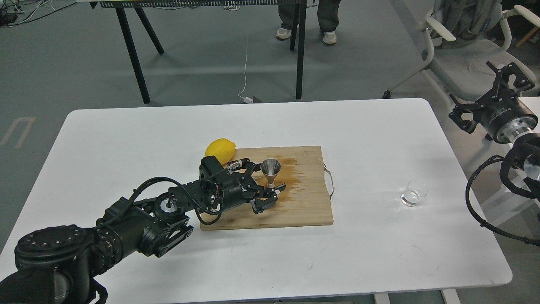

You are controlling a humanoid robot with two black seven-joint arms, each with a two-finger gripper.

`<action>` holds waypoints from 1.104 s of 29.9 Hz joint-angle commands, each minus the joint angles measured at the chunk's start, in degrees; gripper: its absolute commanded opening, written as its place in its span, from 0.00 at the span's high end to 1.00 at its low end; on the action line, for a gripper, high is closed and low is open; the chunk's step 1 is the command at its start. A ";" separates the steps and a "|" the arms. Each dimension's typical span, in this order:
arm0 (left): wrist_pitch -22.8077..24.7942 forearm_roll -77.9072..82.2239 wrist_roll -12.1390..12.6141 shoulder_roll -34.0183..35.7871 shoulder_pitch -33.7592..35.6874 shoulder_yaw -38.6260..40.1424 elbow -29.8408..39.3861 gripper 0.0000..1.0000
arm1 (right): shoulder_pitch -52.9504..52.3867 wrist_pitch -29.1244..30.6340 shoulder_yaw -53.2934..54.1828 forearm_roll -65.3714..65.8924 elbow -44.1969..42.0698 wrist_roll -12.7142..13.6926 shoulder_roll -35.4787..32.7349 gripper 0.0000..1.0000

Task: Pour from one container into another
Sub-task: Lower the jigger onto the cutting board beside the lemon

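Observation:
The steel jigger (270, 170) stands upright on the wooden cutting board (303, 207), near its middle. My left gripper (266, 182) reaches in from the left, low over the board, and its fingers are open at the jigger's narrow waist and base. The clear glass tumbler (412, 195) sits alone on the white table (126, 135) far to the right, well apart from both grippers. My right gripper (485, 95) hangs open in the air beyond the table's right edge, above and behind the tumbler, with nothing between its fingers.
A yellow lemon (220, 149) lies at the board's back left corner, just behind my left wrist. The board has a wet brownish stain beside the jigger and a metal handle (330, 181) on its right side. A grey chair (464, 55) stands off the table's back right.

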State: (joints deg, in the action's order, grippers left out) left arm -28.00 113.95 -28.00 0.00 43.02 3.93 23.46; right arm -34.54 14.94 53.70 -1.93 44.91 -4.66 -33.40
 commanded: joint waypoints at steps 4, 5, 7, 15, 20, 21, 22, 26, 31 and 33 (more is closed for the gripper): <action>0.00 0.04 0.00 0.00 -0.30 0.03 0.18 0.18 | 0.00 0.00 0.00 0.00 0.09 0.01 0.00 0.01; 0.00 0.04 0.00 0.00 -0.39 -0.06 0.18 0.18 | 0.00 0.00 0.00 0.00 0.00 0.01 0.00 0.01; 0.00 0.04 0.00 0.00 -0.48 -0.06 0.27 0.18 | 0.00 0.00 0.00 0.00 0.00 0.01 0.00 0.01; 0.00 0.04 0.00 0.00 -0.48 0.03 0.62 0.18 | 0.00 0.00 0.00 0.00 -0.09 0.01 0.09 0.01; 0.00 0.04 0.00 0.00 -0.48 0.03 0.62 0.18 | 0.00 0.00 0.00 0.00 -0.09 0.01 0.00 0.01; 0.00 0.04 0.00 0.00 -0.48 0.11 0.62 0.18 | 0.00 0.00 0.00 0.00 -0.09 0.01 0.09 0.01; 0.00 0.04 0.00 0.00 -0.39 0.12 0.62 0.18 | 0.00 0.00 0.00 0.00 -0.09 0.01 0.09 0.01; 0.00 0.04 0.00 0.00 -0.30 0.38 0.62 0.18 | 0.00 0.00 0.00 0.00 -0.09 0.01 0.00 0.01; 0.00 0.04 0.00 0.00 -0.13 0.29 0.62 0.18 | 0.00 0.00 0.00 0.00 -0.09 -0.08 0.09 0.01; 0.00 0.04 0.00 0.00 -0.13 0.20 0.71 0.18 | 0.00 0.00 0.00 0.00 -0.09 -0.08 0.09 0.01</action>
State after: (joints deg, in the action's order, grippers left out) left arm -28.00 114.00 -28.00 0.00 42.82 4.25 24.08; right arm -34.53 14.94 53.71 -1.93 44.82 -4.70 -33.35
